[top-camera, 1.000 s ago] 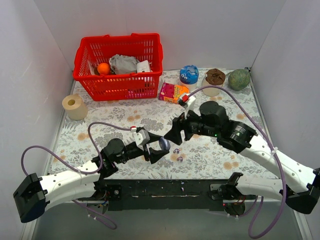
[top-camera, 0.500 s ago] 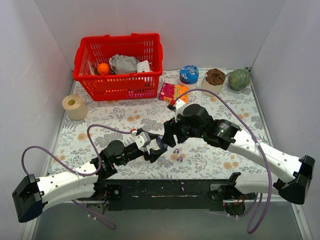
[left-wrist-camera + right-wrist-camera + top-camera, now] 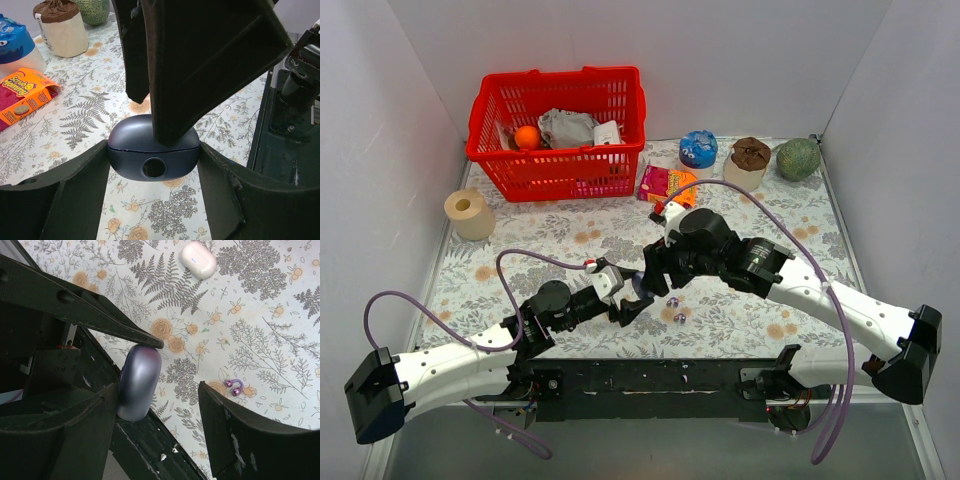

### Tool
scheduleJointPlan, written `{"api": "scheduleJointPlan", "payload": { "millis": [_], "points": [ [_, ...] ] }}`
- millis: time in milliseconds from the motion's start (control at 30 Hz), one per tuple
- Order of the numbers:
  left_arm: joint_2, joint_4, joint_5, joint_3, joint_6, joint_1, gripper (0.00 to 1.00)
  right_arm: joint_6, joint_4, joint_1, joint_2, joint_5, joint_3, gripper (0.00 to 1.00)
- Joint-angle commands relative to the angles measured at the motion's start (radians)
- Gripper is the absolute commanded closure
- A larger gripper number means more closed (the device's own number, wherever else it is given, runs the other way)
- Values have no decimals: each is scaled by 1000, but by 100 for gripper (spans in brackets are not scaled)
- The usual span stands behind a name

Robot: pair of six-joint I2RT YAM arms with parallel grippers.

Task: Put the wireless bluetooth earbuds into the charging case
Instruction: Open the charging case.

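Our left end effector [image 3: 154, 150] is clamped on the shut case [image 3: 131, 152] above the surface [image 3: 280, 330], and the right end effector [image 3: 159, 390] is spread wide around it. We'd catch the lid seam and lift gently. The earbuds [image 3: 234, 385] lie nearby.

The charging case [image 3: 154, 150] is a small, smooth pebble-shaped oval in pale lavender-blue. Its lid is shut, leaving only a thin seam around the middle, and there is a round recess in the face turned to the left wrist camera. It is clamped by its two ends in the left gripper [image 3: 154, 156] and held clear of the floral table cover. The wireless bluetooth earbuds [image 3: 671, 300], two tiny shiny purple buds, lie loose on the cover close together, just to the right of the case.
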Motion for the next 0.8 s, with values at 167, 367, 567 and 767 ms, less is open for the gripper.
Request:
{"api": "scheduleJointPlan", "payload": {
  "millis": [167, 367, 567, 767],
  "points": [
    [-7, 11, -31, 38, 22, -12, 100, 23, 47, 4, 30, -42, -10, 28],
    [-27, -1, -51, 35, 30, -20, 100, 45, 18, -7, 27, 7, -15, 31],
    [-48, -15, -65, 24, 39, -20, 100, 75, 30, -48, -48, 39, -52, 33],
    [-42, -8, -70, 24, 41, -22, 100, 84, 38, -54, -70, 42, -59, 34]
  ]
}}
